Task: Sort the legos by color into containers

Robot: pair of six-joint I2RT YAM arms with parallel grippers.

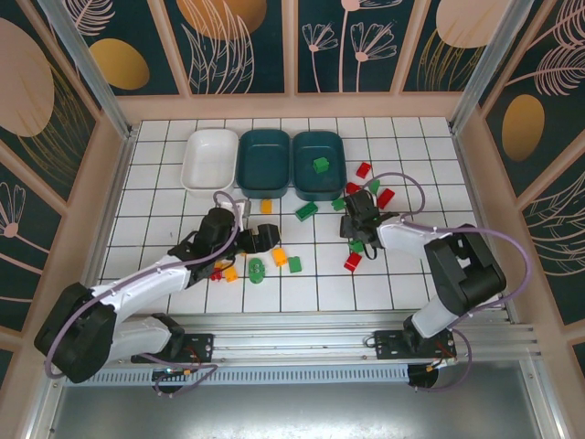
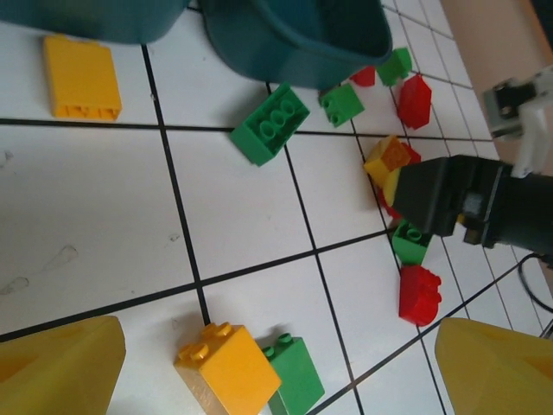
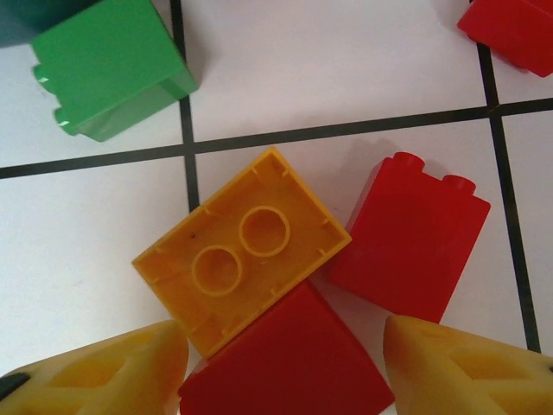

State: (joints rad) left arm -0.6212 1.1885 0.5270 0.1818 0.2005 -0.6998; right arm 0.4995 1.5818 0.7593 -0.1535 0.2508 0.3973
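Legos (image 1: 305,211) in red, green and orange lie scattered mid-table, just in front of the three containers (image 1: 263,163), which sit in a row at the far side: white on the left, then two teal. One green brick (image 1: 321,165) is in the right teal one. Left gripper (image 2: 281,372) is spread wide, nothing between its fingers. Right gripper (image 3: 281,372) fingers flank a red brick (image 3: 285,346); cannot tell if it is pinched. Table (image 1: 411,283) is white tile with dark grout. Walls (image 1: 238,37) are teal floral panels in peach frames. A metal rail (image 1: 320,343) runs along the near edge.
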